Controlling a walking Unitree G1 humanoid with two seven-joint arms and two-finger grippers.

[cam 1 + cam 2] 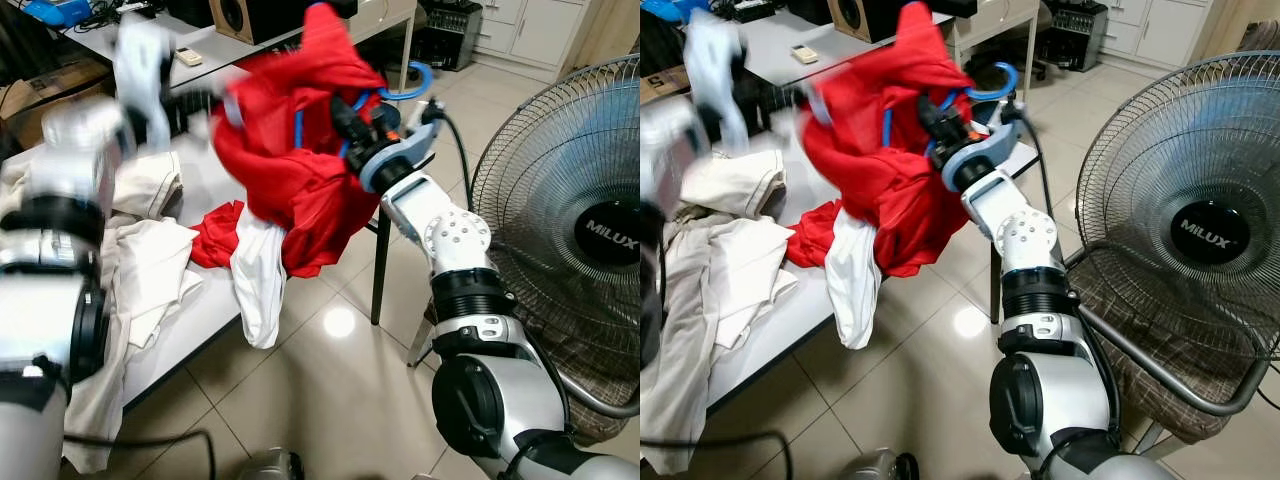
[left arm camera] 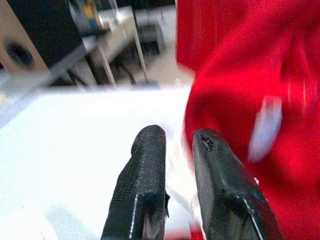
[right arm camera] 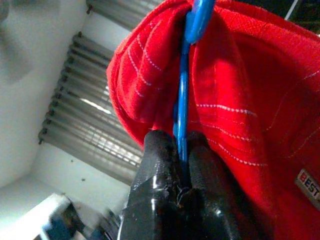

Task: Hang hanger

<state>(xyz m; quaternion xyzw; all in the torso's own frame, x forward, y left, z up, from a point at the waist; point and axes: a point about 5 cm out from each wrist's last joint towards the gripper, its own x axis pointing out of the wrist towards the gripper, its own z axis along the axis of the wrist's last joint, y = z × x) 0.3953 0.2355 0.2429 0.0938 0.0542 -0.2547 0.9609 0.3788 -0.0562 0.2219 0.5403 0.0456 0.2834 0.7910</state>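
Note:
A red garment (image 1: 290,170) is draped over a blue hanger (image 3: 182,100), held up above the white table's (image 1: 205,300) right end. My right gripper (image 3: 181,140) is shut on the hanger's thin blue bar, with red cloth bunched around it; the hanger's hook (image 1: 408,88) sticks out behind the wrist. Part of the red cloth and a white piece (image 1: 258,280) trail down to the table edge. My left gripper (image 2: 177,137) is raised and blurred at the garment's left side (image 1: 205,100), slightly open, nothing between its fingers.
Pale clothes (image 1: 150,250) lie heaped on the table's left part. A large standing fan (image 1: 585,230) and a chair with a brown cushion are close on the right. A wooden speaker (image 1: 240,15) and desks stand behind. Tiled floor lies below.

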